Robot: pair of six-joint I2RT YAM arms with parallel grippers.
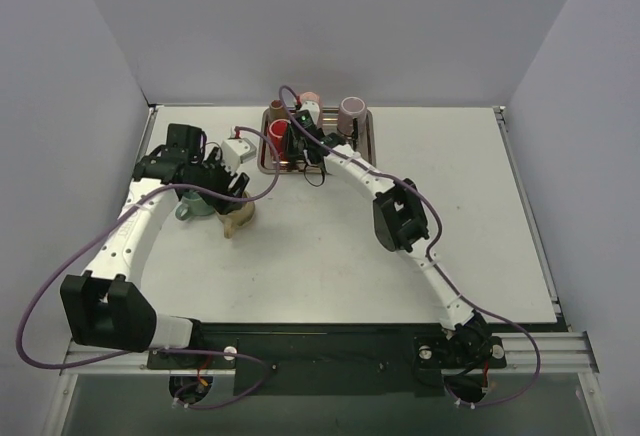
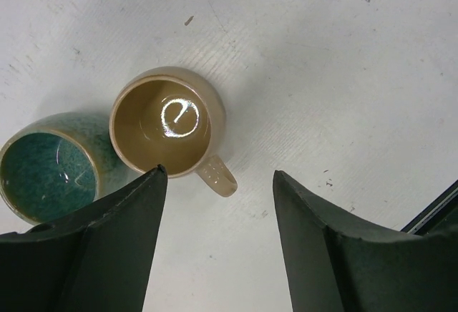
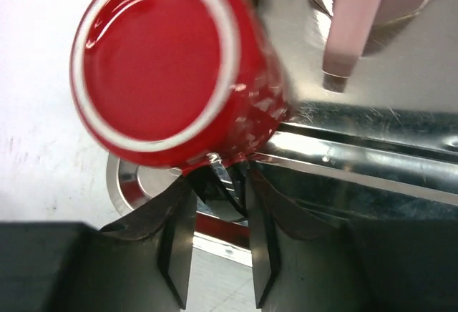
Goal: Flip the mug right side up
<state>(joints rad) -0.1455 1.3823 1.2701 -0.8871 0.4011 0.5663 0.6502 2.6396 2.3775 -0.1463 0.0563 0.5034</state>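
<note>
The red mug stands in the corner of the metal tray, and a flat red end ringed in white faces the right wrist camera. My right gripper is shut on the mug's lower edge, where the handle seems to be. In the top view the red mug is at the tray's left end, with my right gripper beside it. My left gripper is open and empty above the table, near the handle of an upright tan mug.
An upright teal cup touches the tan mug's left side; both stand left of centre. The tray at the back holds a pink mug and a mauve mug. The small white object left of the tray is my left wrist camera.
</note>
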